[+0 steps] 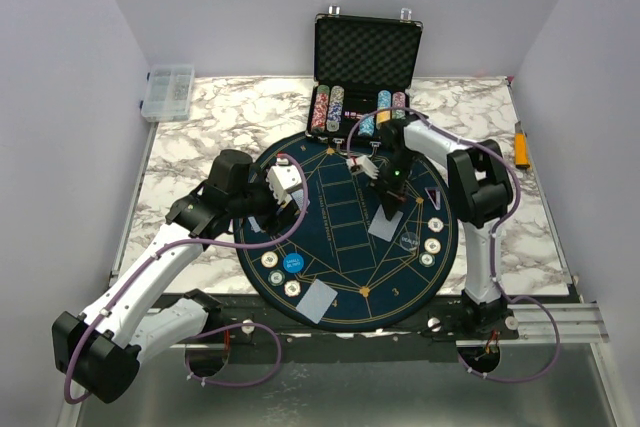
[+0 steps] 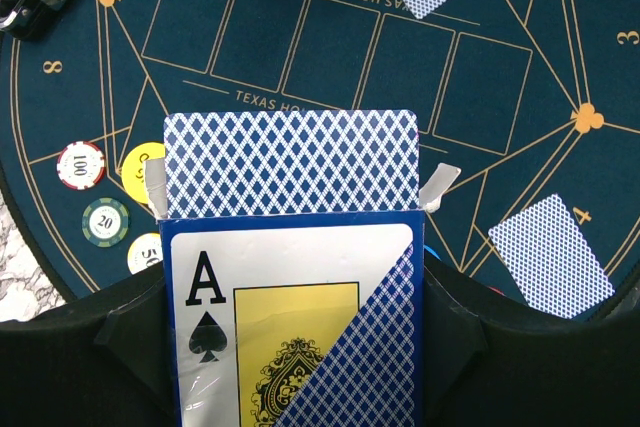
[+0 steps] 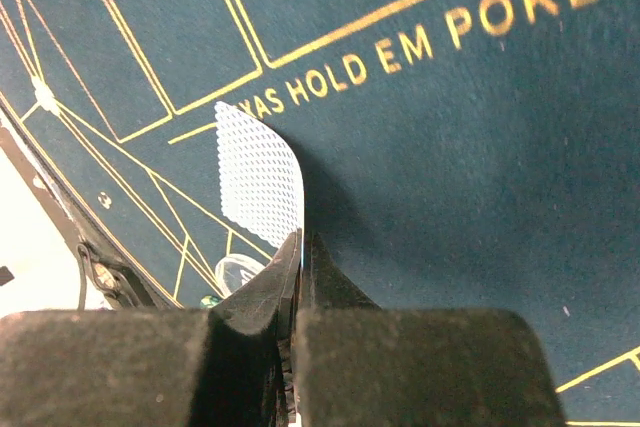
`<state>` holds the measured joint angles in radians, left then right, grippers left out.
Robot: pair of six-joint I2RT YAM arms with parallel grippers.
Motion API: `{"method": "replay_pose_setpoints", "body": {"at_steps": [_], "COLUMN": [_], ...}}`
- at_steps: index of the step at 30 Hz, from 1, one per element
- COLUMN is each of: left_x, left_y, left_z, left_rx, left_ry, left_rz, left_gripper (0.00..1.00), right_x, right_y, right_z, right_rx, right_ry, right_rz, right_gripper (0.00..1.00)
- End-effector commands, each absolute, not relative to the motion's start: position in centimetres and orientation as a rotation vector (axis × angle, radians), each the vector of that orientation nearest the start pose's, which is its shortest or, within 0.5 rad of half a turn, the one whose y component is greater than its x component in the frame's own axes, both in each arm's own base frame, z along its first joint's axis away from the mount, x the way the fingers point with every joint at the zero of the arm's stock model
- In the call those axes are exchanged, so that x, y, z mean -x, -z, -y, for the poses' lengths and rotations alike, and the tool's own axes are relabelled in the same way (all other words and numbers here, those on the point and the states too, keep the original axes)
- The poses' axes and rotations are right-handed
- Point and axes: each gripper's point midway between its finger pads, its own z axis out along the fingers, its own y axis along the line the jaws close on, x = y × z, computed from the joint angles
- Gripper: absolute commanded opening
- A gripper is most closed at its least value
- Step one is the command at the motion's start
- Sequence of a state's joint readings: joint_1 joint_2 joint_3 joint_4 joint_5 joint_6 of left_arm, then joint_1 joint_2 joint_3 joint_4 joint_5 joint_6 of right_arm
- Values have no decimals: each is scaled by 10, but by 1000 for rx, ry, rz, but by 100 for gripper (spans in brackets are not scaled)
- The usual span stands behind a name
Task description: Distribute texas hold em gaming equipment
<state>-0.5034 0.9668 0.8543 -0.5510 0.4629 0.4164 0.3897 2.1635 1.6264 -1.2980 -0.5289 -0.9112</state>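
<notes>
Dealing: right end effector [image 3: 300,257] pinches a card [image 3: 258,182], left end effector [image 1: 287,190] clasps the deck [image 2: 290,177]; next, I judge, release the card flat onto the mat [image 1: 345,222].

Card box [image 2: 290,327] base (ace side) off-frame

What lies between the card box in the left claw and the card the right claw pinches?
Between card box and card, only bare mat with printed outlines, seen in the top view.
</notes>
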Motion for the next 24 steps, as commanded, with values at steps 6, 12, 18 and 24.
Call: {"method": "replay_pose_setpoints", "body": {"at_steps": [6,12,18,24], "left_x": [-221,-223,-224,-223], "left_y": [-193,-194,-193,-193], "left_z": [198,199,199,198], "left_rx": [-1208,-1215,-1214,-1209], "left_ry": [587,588,588,585], "left_rz": [-1817,-1813,-1818,-1819], "left_gripper": [0,0,0,0], "right_x": [-290,-292,-305,-309], "right_y": [-16,-10,-6,-4], "right_z": [-134,-121,-116,-118], "right_rx": [1521,1399,1259,1109], "right_ry": [-816,-772,-714,-727], "right_rz": [-2737,-2789,-2815,-2856], "right_gripper": [1,1,2,1]}}
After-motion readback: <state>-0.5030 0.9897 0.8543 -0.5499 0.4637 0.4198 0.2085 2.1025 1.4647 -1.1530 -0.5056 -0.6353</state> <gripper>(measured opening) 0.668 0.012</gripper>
